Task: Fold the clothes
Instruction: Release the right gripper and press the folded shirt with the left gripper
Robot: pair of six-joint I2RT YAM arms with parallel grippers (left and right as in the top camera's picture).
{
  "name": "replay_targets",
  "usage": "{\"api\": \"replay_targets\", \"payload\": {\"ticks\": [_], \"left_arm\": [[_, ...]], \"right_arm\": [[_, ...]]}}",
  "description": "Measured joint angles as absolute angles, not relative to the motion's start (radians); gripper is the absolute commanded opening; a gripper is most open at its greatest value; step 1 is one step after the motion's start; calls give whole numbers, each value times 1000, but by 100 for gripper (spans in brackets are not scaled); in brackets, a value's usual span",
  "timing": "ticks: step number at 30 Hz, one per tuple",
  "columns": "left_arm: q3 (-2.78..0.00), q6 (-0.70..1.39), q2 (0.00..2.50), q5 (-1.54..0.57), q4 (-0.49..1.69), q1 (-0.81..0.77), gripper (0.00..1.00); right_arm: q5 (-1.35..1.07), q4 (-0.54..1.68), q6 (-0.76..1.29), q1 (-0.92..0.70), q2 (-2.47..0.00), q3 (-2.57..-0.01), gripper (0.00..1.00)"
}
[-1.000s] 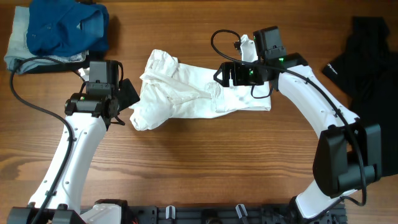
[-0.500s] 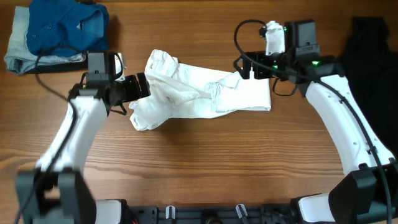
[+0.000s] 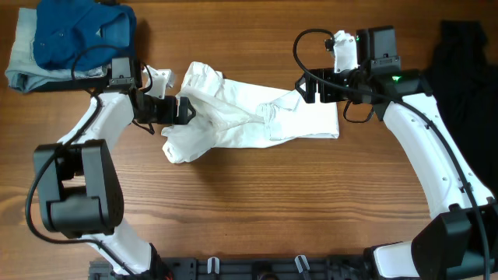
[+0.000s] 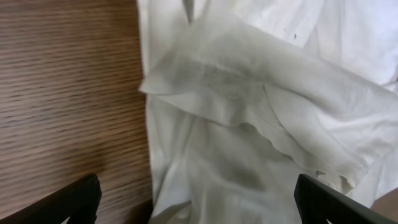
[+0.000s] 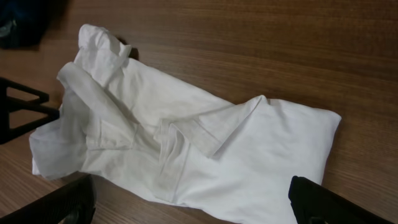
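Far left, at the top corner of the wooden table [image 3: 257,218], a blue garment [image 3: 78,31] lies crumpled on a pale folded garment [image 3: 19,68].

Just right of that pile, my left arm reaches across the table, and my left gripper [image 3: 184,110] sits at the left edge of the white garment [image 3: 257,120]. In my left wrist camera the jaws are spread wide, one in each bottom corner, with the white cloth [image 4: 249,124] bunched in loose folds between and ahead of them; they are not closed on it.

The white garment lies rumpled across the middle of the table. Its left end is heaped and creased and its right end is flatter, with a folded hem or sleeve lying across the middle [image 5: 199,143].

At the garment's upper right edge is my right gripper [image 3: 306,87]. My right wrist camera looks down on the cloth from above, and here too the jaws are wide apart and hold nothing.

Far right, at the table's edge, lies a black garment [image 3: 467,70], well apart from the white one.
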State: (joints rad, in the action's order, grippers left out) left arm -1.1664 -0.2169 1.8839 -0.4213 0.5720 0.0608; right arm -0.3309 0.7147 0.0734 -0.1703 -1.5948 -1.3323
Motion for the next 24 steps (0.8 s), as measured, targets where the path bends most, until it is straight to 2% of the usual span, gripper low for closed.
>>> {"api": "replay_targets", "payload": {"ticks": [14,19,24], "left_arm": [[-1213,-273,1977,-557,552,62,99],[-1215,-270,1985,-591,554,55,89],[-1217,-202,1988,-567,566,6,68]], "right_arm": [[-331,710,73,-170,-1595,-1332,100],[-330,709,73,-170,-1595,-1332,100],[-328,710,73,-170,-1595,-1332,100]]}}
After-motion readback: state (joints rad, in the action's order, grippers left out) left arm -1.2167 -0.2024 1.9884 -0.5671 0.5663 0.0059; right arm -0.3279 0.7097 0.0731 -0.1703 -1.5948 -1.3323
